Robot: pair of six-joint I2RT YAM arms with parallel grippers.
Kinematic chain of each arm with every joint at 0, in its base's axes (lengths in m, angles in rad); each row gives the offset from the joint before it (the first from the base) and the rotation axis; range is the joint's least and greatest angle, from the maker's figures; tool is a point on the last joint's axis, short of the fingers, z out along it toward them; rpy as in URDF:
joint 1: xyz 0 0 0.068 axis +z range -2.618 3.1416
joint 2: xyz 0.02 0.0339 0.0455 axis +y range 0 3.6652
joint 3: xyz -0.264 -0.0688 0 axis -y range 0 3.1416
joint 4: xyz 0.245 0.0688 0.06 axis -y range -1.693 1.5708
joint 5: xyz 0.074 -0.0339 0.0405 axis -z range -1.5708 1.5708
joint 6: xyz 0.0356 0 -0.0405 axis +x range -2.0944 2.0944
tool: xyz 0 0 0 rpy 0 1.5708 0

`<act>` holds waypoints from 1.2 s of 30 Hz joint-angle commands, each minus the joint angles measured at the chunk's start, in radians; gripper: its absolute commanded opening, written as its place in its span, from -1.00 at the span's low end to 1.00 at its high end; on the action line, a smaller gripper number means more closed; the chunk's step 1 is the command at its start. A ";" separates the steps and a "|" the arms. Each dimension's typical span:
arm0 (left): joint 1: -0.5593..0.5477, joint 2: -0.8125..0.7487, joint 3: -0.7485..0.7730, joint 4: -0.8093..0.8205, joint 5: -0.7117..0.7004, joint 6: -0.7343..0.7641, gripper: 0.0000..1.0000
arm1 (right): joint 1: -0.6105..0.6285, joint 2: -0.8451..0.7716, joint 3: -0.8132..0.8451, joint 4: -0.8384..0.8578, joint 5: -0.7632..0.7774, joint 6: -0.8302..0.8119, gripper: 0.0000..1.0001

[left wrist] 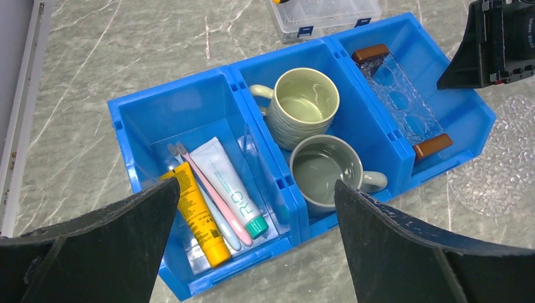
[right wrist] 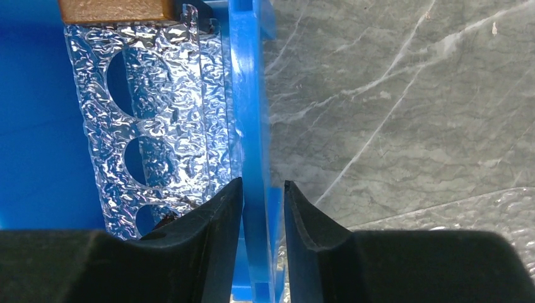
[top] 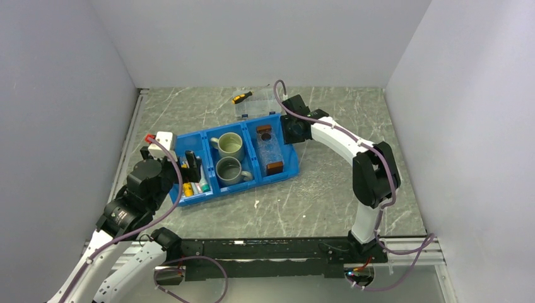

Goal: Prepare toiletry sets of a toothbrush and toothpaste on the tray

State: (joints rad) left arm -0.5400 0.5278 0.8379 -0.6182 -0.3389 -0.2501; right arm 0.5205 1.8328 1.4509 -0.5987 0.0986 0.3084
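Our right gripper [right wrist: 262, 186] is straddling the outer wall of the blue bin [right wrist: 249, 95], one finger inside the right compartment, where the clear tray [right wrist: 158, 113] is lying, the other outside over the marble table [right wrist: 410, 95]; we cannot tell whether it is pinching the wall. We are hanging our left gripper [left wrist: 255, 189], fingers spread wide, above the left compartment, where the toothpaste [left wrist: 230, 183] and pink toothbrush [left wrist: 211, 187] are lying side by side next to a yellow tube [left wrist: 199, 218].
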 commanded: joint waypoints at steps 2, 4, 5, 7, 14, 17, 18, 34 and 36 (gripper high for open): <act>-0.002 0.002 0.013 0.009 -0.005 -0.002 0.98 | -0.001 0.003 0.057 -0.003 0.009 -0.011 -0.44; -0.002 0.004 0.015 0.009 -0.004 -0.002 0.98 | -0.001 0.006 0.057 -0.007 0.014 -0.011 -0.52; -0.001 0.003 0.015 0.009 -0.002 -0.002 0.98 | -0.001 0.007 0.057 -0.007 0.015 -0.009 -0.55; -0.002 0.004 0.015 0.009 0.000 0.000 0.98 | -0.001 0.010 0.058 -0.009 0.021 -0.008 -0.65; -0.002 0.001 0.015 0.008 0.003 0.000 0.98 | -0.002 0.014 0.070 -0.021 0.054 0.003 -1.00; -0.001 0.002 0.015 0.009 0.004 -0.001 0.98 | -0.002 0.008 0.070 -0.019 0.081 0.020 -1.00; -0.002 0.003 0.015 0.009 0.004 0.000 0.98 | -0.003 0.008 0.071 -0.022 0.090 0.028 -1.00; -0.001 0.018 0.016 0.004 -0.003 -0.003 0.98 | -0.131 -0.026 0.026 0.027 0.046 0.112 -1.00; -0.001 0.021 0.017 -0.001 -0.018 -0.009 0.98 | -0.145 -0.030 0.021 0.034 0.044 0.115 -1.00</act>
State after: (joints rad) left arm -0.5400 0.5407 0.8379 -0.6182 -0.3389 -0.2501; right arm 0.4431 1.8458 1.4742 -0.6197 0.0505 0.3588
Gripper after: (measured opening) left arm 0.992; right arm 0.157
